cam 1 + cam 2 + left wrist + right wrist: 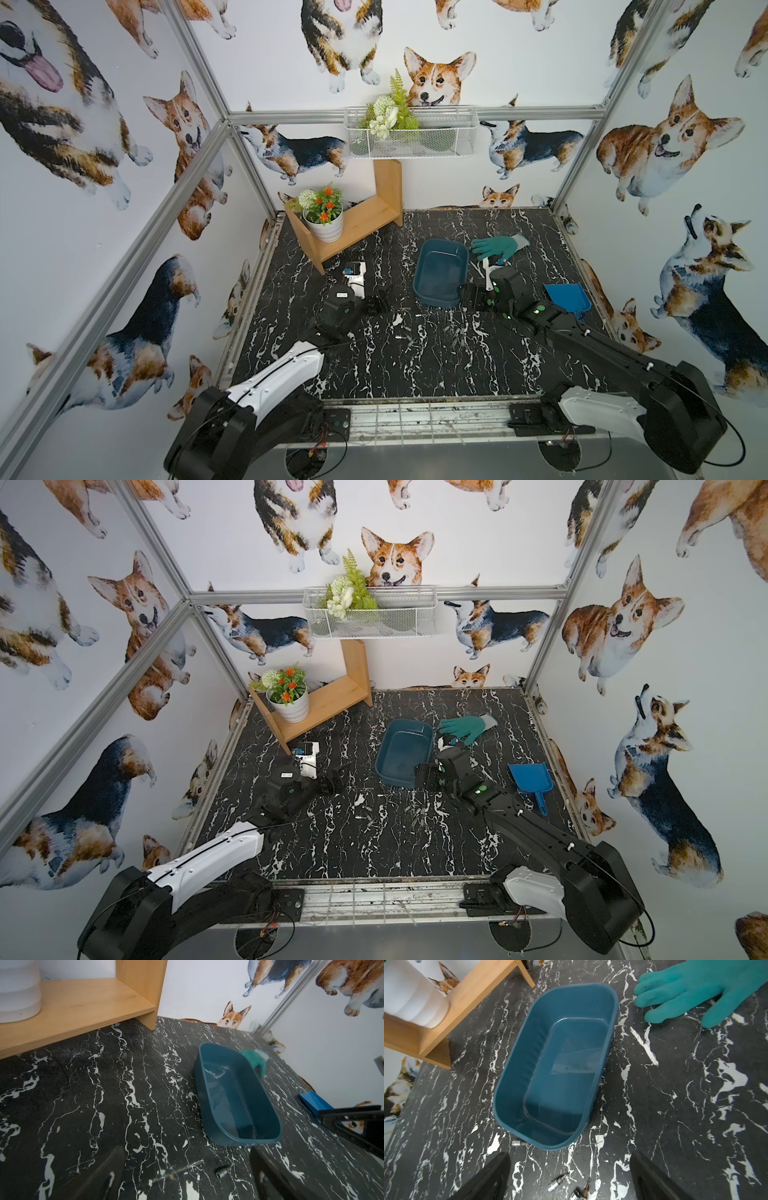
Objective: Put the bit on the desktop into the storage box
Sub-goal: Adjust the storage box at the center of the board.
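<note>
Two robot arms reach over one desktop (374,365), a flat black slab marbled with white veins. One box (440,270) sits near its middle. It is dark teal plastic, rectangular with rounded corners, and has low, glossy walls.

The bits (556,1183) are small metal pieces lying on the desktop outside the box, on the side nearer the arms' bases. The right wrist view shows four. One silvery stub (517,1143) lies just beside the box wall, and a loose cluster of three lies farther off. The left wrist view shows two: one short dark socket (222,1171) and one long thin rod (178,1169). In both top views they are specks too small to count.

The left gripper (380,301) hangs low, well left of the box. Its two black fingers are spread wide with nothing between them. The right gripper (471,297) hangs by the box's near right corner, its two fingers likewise spread and holding nothing.

Also here:
- one teal rubber glove (498,246), lying flat beyond the box
- one bright blue plastic scoop (567,297)
- one wooden shelf (357,224) bearing one ribbed white pot (324,226) of flowers
- one white wire-mesh basket (409,141) — hung on the back rail
</note>
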You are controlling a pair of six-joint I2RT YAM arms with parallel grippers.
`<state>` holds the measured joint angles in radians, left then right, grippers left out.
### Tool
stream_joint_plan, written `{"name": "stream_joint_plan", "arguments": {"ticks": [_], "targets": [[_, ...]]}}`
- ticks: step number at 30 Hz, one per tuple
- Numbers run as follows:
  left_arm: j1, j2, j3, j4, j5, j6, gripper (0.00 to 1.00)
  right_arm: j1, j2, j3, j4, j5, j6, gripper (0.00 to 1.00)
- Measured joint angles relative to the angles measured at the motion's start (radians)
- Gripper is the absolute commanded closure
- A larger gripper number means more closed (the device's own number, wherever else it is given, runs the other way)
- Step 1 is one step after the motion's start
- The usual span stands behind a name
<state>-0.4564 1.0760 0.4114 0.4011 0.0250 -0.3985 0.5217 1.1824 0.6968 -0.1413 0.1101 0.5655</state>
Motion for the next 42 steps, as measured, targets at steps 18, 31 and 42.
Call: {"name": "stream_joint_plan", "arguments": {"ticks": [18, 31, 42], "targets": [[-0.008, -0.101, -0.066, 0.058, -0.049, 0.047, 0.00, -0.137, 0.435, 0.215, 0.063, -0.098, -0.046, 0.36], [-0.009, -0.080, -0.066, 0.058, -0.059, 0.051, 0.00, -0.138, 0.541, 0.313, 0.105, -0.156, -0.100, 0.41], [-0.009, -0.067, -0.066, 0.060, -0.065, 0.051, 0.00, -0.137, 0.633, 0.421, 0.109, -0.209, -0.156, 0.41]]}}
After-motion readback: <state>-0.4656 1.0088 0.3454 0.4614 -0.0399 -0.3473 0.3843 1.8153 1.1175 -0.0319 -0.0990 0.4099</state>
